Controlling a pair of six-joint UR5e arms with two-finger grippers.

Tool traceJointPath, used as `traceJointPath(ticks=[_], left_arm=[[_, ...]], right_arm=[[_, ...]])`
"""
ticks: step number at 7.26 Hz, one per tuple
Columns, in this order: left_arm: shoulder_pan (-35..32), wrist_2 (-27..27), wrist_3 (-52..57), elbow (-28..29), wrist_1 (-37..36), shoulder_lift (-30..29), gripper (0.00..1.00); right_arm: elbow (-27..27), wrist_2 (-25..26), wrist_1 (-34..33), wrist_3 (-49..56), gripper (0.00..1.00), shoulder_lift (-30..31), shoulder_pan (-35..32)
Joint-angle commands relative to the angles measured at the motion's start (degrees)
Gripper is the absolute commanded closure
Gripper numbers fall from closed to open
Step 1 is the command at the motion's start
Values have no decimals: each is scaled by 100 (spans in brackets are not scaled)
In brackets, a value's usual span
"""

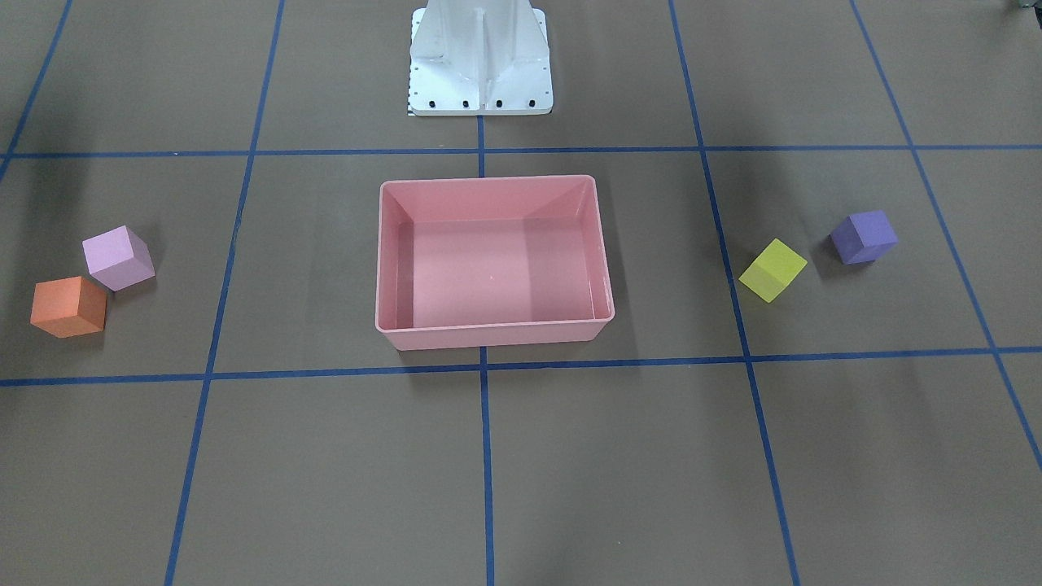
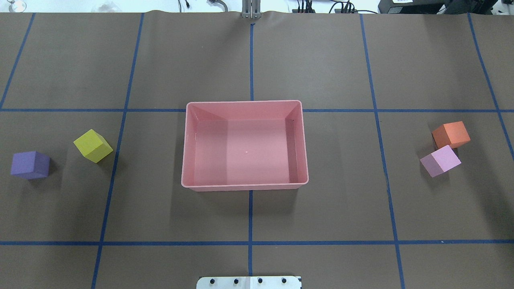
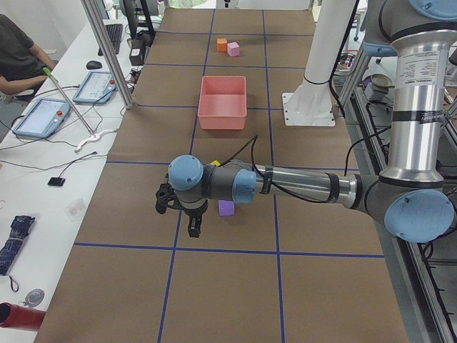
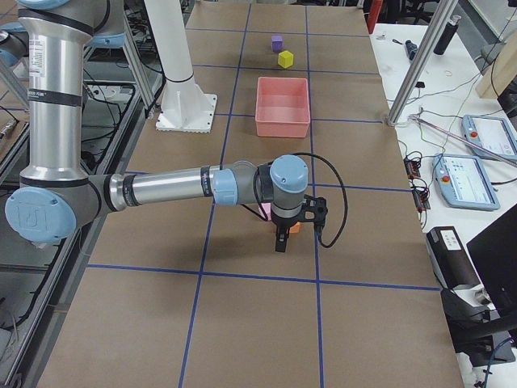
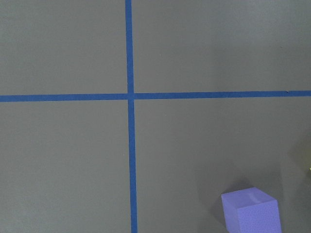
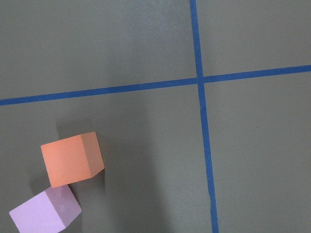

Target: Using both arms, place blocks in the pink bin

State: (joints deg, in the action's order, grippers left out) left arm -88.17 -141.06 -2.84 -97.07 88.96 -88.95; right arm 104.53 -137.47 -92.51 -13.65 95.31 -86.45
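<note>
Black, the left gripper hangs over the brown table, just beside the small purple cube. It is spread wide. The yellow-green cube sits near the purple one. Farther on, the salmon-pink plastic bin stands in the middle, with all four cubes outside it. Farthest, the orange cube and the light pink cube sit close together near the right gripper. That gripper is spread wide too.
</note>
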Motion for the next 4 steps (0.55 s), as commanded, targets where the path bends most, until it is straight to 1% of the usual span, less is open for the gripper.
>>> traceJointPath(ticks=[1, 2, 3, 4], left_arm=[[11, -9, -32, -13, 7, 44, 0], [11, -9, -50, -31, -2, 45, 0], [11, -9, -50, -31, 7, 45, 0], [11, -9, -59, -22, -2, 53, 0]], right_arm=[[32, -34, 5, -15, 0, -21, 5], [76, -34, 5, -6, 0, -30, 23], [111, -26, 66, 12, 0, -47, 206], [103, -34, 406, -23, 0, -21, 260]])
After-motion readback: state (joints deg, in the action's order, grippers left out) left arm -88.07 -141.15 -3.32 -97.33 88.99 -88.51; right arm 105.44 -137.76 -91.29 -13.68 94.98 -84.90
